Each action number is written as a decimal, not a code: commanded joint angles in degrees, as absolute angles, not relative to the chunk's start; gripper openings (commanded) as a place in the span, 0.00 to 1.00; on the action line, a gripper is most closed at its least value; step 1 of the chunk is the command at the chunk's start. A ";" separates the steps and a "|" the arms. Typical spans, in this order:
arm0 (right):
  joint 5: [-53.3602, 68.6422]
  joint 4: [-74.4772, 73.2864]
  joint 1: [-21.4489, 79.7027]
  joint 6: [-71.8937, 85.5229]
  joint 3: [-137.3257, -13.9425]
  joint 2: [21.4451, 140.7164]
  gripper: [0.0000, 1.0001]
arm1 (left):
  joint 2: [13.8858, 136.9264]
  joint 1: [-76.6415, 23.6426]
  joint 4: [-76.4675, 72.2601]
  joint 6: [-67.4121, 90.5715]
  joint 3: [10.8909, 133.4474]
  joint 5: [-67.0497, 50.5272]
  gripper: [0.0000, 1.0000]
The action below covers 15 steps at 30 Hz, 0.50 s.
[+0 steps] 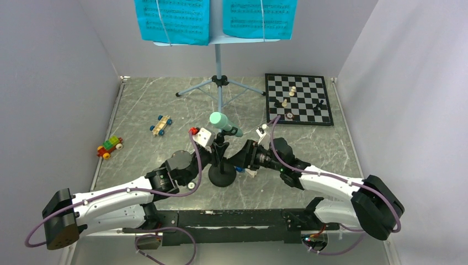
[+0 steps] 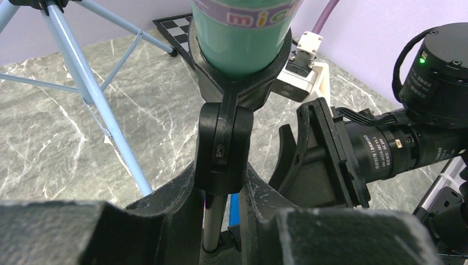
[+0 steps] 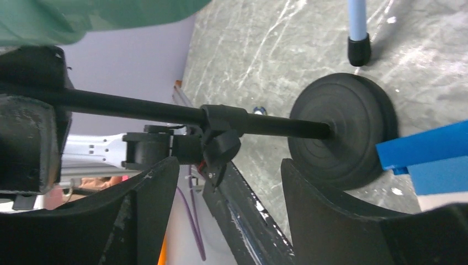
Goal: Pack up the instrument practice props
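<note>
Mic (image 1: 223, 122) sits in the clip on top of the mic stand (image 1: 222, 178), low in the middle of the top view, on the bench (image 1: 165, 99). My left claw (image 2: 221, 193) is shut tight on the pole just under the clip, so the stand cannot tip. My right claw (image 3: 229, 182) is open, with one finger on each side of the knob on the pole lower down, not touching it. I think that is so I can squeeze there next. The music stand (image 1: 218, 66) is at the top, pages (image 1: 174, 19) on it.
</note>
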<state>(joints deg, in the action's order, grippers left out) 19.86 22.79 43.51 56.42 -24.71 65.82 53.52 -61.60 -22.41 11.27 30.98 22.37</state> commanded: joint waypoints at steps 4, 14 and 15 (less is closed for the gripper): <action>25.87 38.10 41.92 62.87 -24.67 71.06 0.63 | 54.35 -62.20 -18.46 10.80 30.02 22.50 0.00; 27.25 44.12 41.02 64.27 -23.86 74.92 0.36 | 54.32 -62.45 -19.15 11.54 28.94 22.52 0.00; 27.32 44.01 40.97 63.80 -24.01 75.03 0.34 | 54.32 -62.49 -19.24 11.59 28.79 22.51 0.00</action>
<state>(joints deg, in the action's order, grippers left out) 26.11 38.37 41.32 63.61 -23.94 74.94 53.49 -61.98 -22.85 11.40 30.74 22.37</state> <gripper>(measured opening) 0.381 0.290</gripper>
